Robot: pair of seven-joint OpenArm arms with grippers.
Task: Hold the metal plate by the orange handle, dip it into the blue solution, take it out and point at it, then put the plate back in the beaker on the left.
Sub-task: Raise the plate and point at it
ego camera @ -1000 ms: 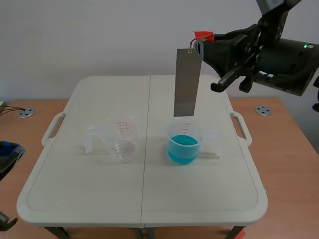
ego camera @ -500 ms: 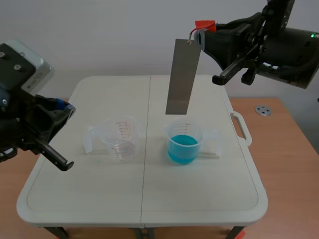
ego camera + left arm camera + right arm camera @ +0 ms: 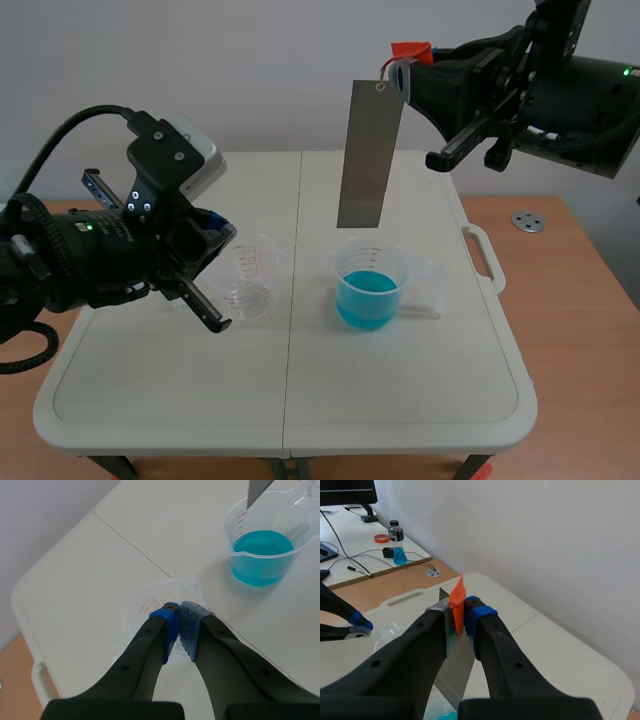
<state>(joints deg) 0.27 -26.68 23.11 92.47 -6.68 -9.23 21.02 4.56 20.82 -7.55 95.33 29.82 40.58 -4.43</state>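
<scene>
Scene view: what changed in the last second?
The left gripper, shut, swung in from the picture's low left to above the empty beaker. The right gripper, shut on the orange handle, raised the metal plate slightly, then held. The plate hangs above the beaker of blue solution. Both beakers stayed put.

The right end effector (image 3: 459,612) is held high, clamped on the orange handle (image 3: 457,599); the left end effector (image 3: 179,618) is held lower, closed.
</scene>
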